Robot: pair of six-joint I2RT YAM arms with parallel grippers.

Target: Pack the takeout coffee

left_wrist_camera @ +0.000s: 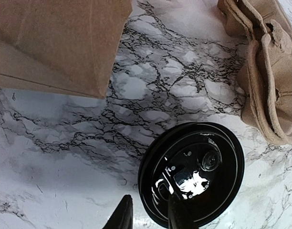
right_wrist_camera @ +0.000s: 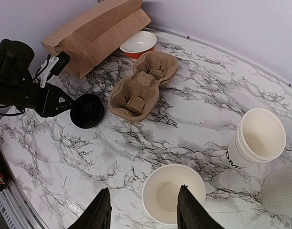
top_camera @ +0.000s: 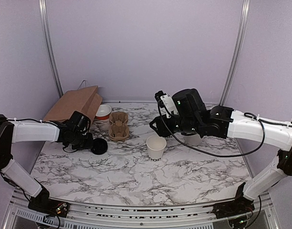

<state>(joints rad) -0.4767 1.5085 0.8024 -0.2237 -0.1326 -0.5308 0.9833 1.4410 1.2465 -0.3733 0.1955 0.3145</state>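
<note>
The takeout coffee's white paper cup (top_camera: pixel 156 148) with black lettering stands empty and uncovered mid-table. From above, the cup (right_wrist_camera: pixel 173 193) lies just beyond my right gripper (right_wrist_camera: pixel 143 210), which hangs open over it; one fingertip overlaps its rim. In the top view the right gripper (top_camera: pixel 158 129) is just behind the cup. The round black lid (top_camera: pixel 99 146) lies on the marble to the left. My left gripper (left_wrist_camera: pixel 148 214) straddles the edge of the lid (left_wrist_camera: pixel 191 174), one finger over it and one outside the rim, with a sliver of marble still showing between them.
A brown paper bag (top_camera: pixel 74 105) lies on its side at the back left. Beside it are a red bowl (top_camera: pixel 103 112) and a cardboard cup carrier (top_camera: pixel 119 125). A second lettered white cup (right_wrist_camera: pixel 255 140) and a ribbed white container (right_wrist_camera: pixel 282 191) stand under the right arm.
</note>
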